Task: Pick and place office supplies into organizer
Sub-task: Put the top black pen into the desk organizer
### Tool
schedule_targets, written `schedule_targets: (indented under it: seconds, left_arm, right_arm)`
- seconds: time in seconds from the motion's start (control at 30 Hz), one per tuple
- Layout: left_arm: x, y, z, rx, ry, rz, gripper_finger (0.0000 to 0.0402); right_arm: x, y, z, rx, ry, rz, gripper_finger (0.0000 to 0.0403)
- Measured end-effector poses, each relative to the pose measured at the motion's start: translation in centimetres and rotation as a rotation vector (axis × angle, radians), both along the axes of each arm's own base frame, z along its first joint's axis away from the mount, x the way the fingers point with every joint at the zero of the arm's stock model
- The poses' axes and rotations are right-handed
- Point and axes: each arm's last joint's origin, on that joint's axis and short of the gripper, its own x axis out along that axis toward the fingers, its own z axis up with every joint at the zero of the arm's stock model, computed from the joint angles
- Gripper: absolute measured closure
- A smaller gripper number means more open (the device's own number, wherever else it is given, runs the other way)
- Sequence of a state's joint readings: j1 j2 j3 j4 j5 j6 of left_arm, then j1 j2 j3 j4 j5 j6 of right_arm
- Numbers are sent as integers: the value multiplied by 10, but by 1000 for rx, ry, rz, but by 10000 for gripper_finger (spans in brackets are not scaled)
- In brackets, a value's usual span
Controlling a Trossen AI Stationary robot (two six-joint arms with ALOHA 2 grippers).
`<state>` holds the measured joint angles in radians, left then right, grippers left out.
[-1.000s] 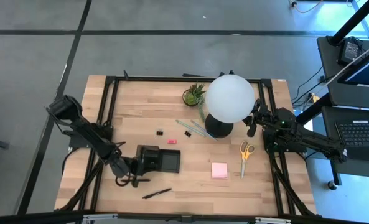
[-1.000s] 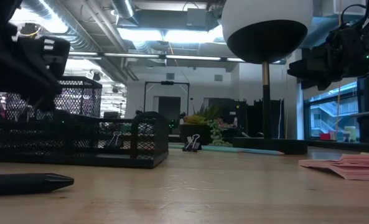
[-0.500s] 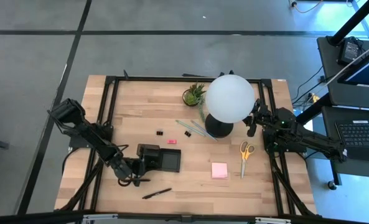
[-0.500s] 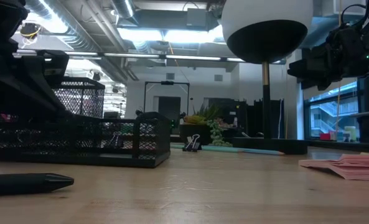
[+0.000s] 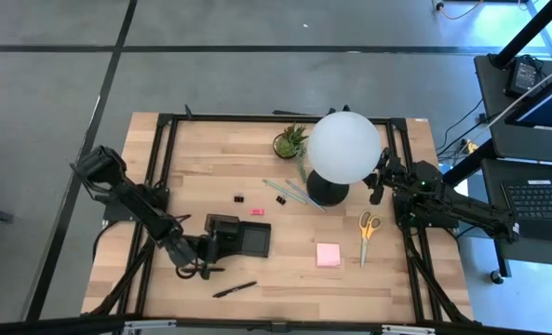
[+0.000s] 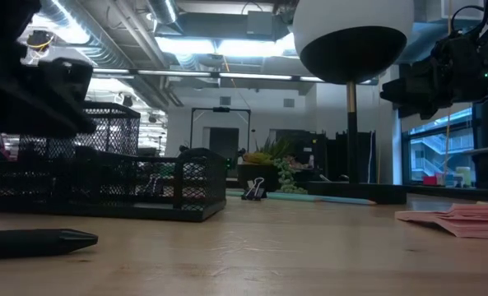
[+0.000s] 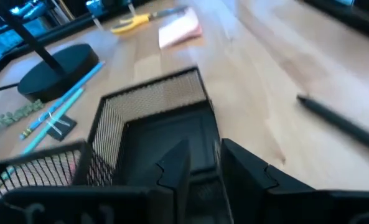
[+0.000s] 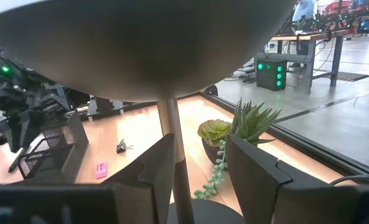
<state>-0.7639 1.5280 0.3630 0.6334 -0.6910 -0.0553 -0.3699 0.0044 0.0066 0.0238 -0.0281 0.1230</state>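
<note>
My left jaws (image 7: 200, 165) hung slightly spread, empty, at the organizer (image 5: 241, 238); dropping lower risked shoving it across the counter (image 5: 210, 158).

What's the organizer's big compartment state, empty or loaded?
Empty. The left wrist view looks into the organizer past the left hand: bare black floor. The black pen lies outside on the table.

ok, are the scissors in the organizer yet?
No. In the high view the yellow-handled scissors lie on the bare table right of the pink sticky-note pad, far from the organizer.
</note>
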Motion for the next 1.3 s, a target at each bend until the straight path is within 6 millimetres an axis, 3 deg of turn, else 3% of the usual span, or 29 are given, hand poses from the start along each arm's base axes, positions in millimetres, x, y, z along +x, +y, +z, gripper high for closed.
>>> schedule_targets:
  seconds: [0.53, 0.83, 0.97, 1.1, 1.3]
  left_arm:
    - [5, -7, 62, -225, -178, -53, 236]
    - [10, -14, 74, -249, -158, -128, 219]
    - [15, -22, 82, -215, -2, -143, 219]
    - [14, -21, 91, -232, 258, -1, 219]
    - [2, -18, 93, -433, 606, 120, 219]
  right_arm:
    - [0, 0, 0, 2, -1, 0, 258]
    - [0, 0, 0, 3, -1, 0, 258]
    - [0, 0, 0, 3, -1, 0, 258]
    - [0, 0, 0, 3, -1, 0, 258]
    - [0, 0, 0, 4, -1, 0, 258]
